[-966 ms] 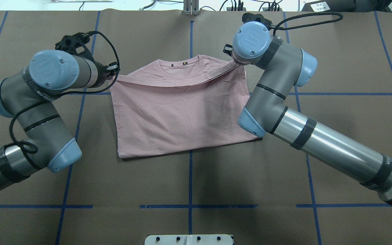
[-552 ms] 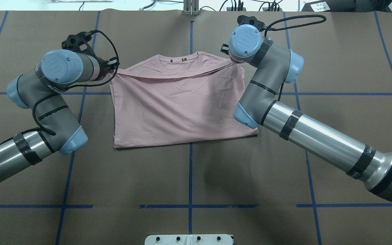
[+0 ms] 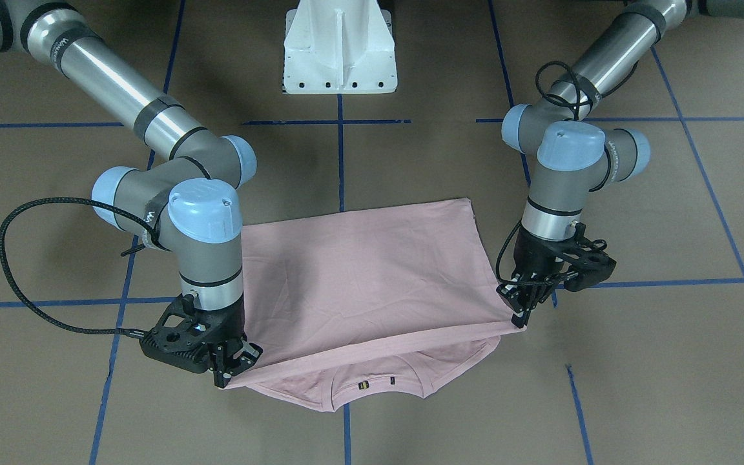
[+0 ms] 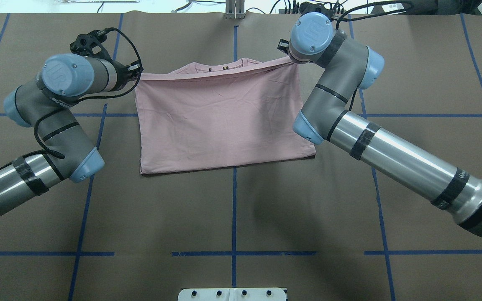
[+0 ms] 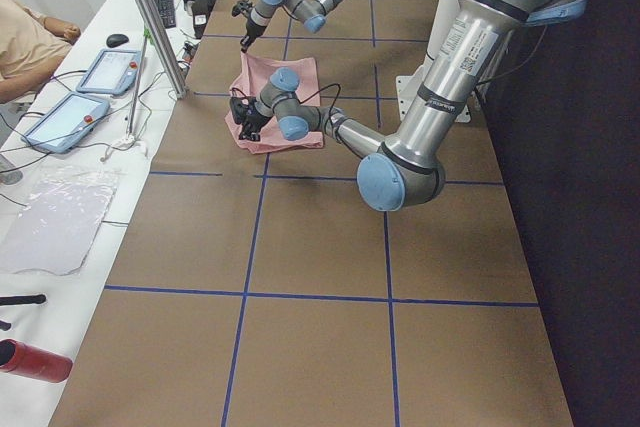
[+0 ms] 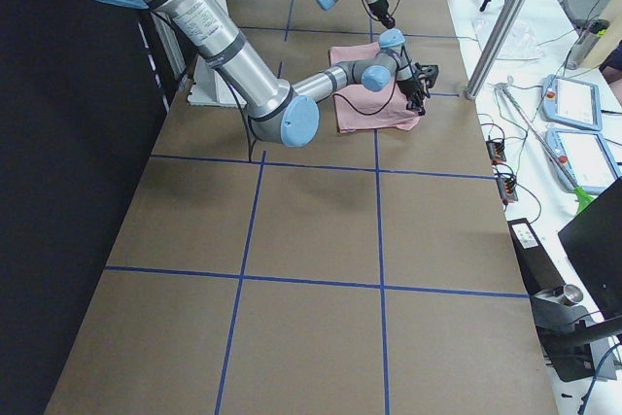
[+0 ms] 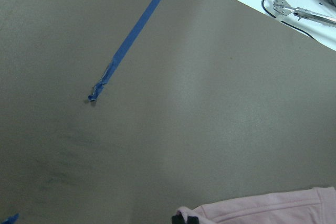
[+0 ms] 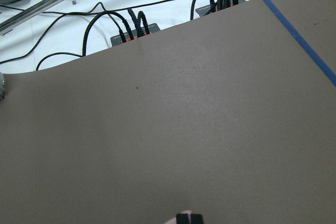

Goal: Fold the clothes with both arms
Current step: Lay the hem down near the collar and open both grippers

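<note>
The left hand (image 3: 520, 313) is closed on one corner of the pink T-shirt (image 3: 359, 271), at the edge of its upper layer. The right hand (image 3: 225, 374) pinches the opposite corner. The edge runs taut between both hands, raised off the worktop (image 3: 449, 413). Below that held edge, the ribbed collar (image 3: 372, 387) peeks out from the lower layer.

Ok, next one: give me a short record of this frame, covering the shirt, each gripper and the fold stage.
shirt: pink, plain side up, doubled over on the table
left gripper: shut on one corner of the top layer
right gripper: shut on the other corner
top layer: stretched between the grippers, edge raised near the collar
collar: uncovered, just past that edge
fold stage: half-fold almost laid, not released
</note>
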Controlling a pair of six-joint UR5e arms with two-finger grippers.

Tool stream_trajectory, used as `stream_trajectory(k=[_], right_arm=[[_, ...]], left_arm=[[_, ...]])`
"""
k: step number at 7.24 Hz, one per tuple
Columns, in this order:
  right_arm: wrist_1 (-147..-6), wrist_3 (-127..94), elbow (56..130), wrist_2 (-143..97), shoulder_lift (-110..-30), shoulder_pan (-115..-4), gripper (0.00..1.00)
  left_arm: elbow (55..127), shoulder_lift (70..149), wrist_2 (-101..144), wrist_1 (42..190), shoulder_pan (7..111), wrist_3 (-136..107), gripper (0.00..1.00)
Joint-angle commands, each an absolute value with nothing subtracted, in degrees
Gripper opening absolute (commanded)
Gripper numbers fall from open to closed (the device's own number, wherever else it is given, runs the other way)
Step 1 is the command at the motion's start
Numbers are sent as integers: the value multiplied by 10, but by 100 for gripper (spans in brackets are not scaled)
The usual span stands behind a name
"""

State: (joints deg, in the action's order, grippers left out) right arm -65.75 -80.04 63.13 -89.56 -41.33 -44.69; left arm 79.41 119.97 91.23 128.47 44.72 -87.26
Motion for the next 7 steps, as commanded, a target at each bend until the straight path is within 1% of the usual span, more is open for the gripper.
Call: stream_trajectory(k=[1, 2, 3, 4, 5, 6, 7], right_arm=[[-657, -794, 617, -897, -414, -446, 0], [-657, -793, 614, -893, -414, -440, 19], [-657, -794, 605, -860, -410, -417, 99], [-656, -795, 605, -856, -406, -415, 100], [-656, -795, 606, -857, -406, -416, 100], [-655, -796, 620, -860, -406, -419, 100], [-655, -800, 649, -882, -411, -424, 100]], left_arm=[[788, 1200, 912, 1288, 449, -874, 0], [781, 1200, 912, 1288, 448, -875, 14], [781, 1201, 912, 1288, 447, -875, 30], [781, 1201, 912, 1288, 446, -875, 42], [781, 1200, 912, 1288, 446, -876, 90], [786, 1199, 913, 1302, 448, -877, 100], [792, 1200, 918, 1335, 450, -876, 100]])
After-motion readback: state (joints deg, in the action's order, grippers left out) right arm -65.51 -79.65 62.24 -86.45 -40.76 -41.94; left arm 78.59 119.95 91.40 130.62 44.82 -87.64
